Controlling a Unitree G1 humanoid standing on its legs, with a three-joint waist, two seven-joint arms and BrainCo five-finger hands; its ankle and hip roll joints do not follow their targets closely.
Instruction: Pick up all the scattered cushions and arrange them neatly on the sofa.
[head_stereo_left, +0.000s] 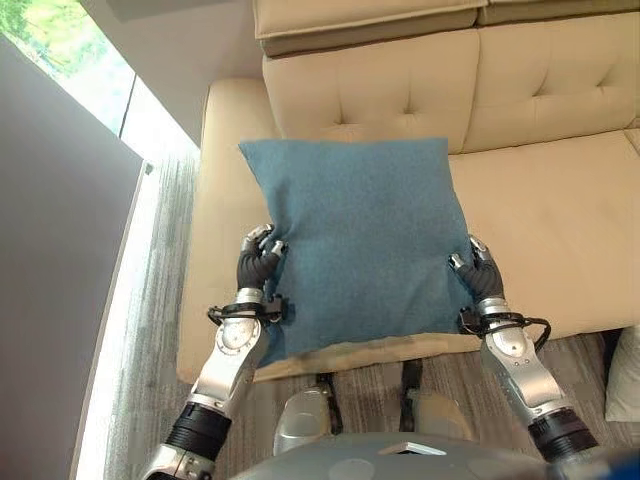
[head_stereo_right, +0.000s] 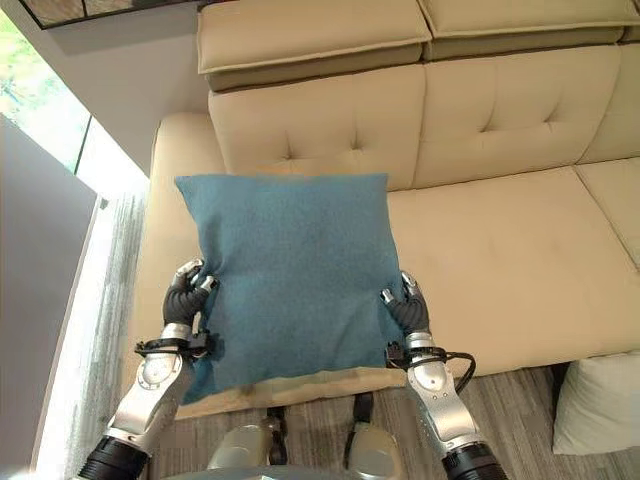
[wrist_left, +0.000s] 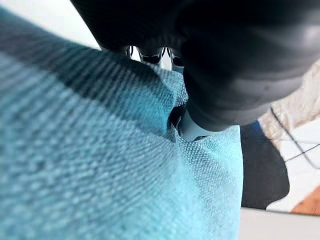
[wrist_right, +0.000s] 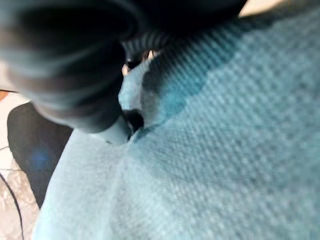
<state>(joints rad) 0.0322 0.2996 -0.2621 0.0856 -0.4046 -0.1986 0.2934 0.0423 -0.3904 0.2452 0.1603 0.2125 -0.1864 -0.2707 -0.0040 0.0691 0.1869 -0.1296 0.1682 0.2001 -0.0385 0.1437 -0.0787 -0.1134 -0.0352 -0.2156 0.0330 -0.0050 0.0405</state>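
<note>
A blue cushion (head_stereo_left: 355, 240) is held up over the near left part of the beige sofa (head_stereo_right: 500, 250), its face toward the camera and its top edge near the tufted backrest (head_stereo_right: 420, 120). The left hand (head_stereo_left: 258, 258) grips its left edge and the right hand (head_stereo_left: 480, 270) its right edge, fingers curled into the fabric. The seat to the right lies bare. A pale cushion (head_stereo_right: 595, 405) sits on the floor at the near right, beside the sofa front. A window (head_stereo_left: 70, 50) stands at the far left. The wrist views show each thumb (wrist_left: 192, 131) pressed into the blue weave.
</note>
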